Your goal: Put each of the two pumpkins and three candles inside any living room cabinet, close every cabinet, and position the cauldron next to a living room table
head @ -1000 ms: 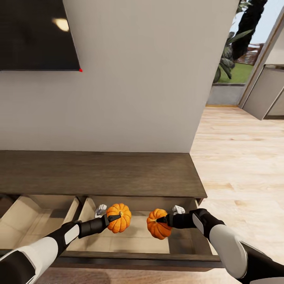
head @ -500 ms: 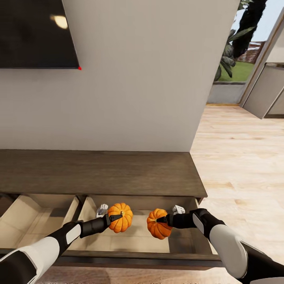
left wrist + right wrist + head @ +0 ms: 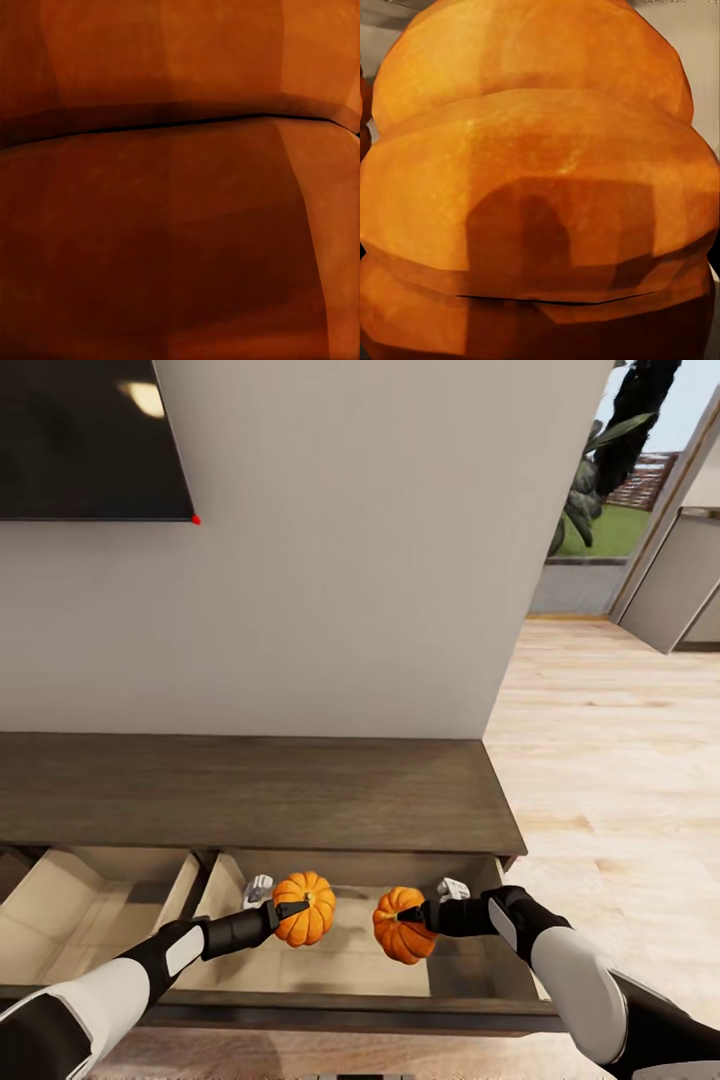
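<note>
Each gripper — left gripper, right gripper — seemingly clamps a pumpkin above the open cabinet, ready to drop inside.

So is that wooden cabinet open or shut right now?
Open. The cabinet has its front pulled out, baring a pale beige inside below both pumpkins.

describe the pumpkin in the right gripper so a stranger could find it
Find the long dark cabinet under the wall; its right-hand drawer is open. Two pumpkins hang above it. Yours is the right pumpkin, in the right gripper, nearer the floorboards.
</note>
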